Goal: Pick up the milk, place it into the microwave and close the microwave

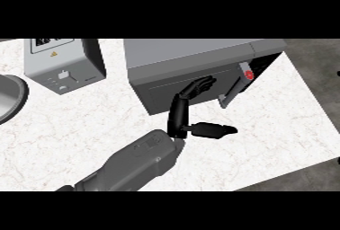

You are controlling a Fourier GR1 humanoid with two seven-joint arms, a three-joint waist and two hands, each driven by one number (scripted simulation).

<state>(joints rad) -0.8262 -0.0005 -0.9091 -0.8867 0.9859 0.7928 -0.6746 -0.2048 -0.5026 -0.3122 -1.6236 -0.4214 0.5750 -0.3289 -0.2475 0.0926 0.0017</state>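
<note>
Head view, looking steeply down: the milk cannot be made out anywhere on the counter point(79, 130), so I cannot tell where it sits or which way its long axis runs. A small red patch point(249, 75) shows through the gap at the microwave's open front, but it is too small to tell what it is.

The microwave point(192, 51) stands at the far side of the counter, its long side running left to right, its interior hidden from this angle. Its door point(179, 90) stands nearly closed, a narrow gap left at the right end, where a pale handle point(231, 92) slants down.

One hand point(179, 114) is in view, fingers point(199, 86) straight and held together, the tips touching the door's face, the thumb point(212, 130) sticking out to the right. It grasps nothing. Its grey forearm point(133, 164) comes up from the lower edge, left of centre; by the thumb's side it looks like the left hand. The other hand does not show.

A grey toaster point(63, 60) stands at the far left, cut by the upper edge. A round metal rim point(12, 96) is cut off at the left edge.
</note>
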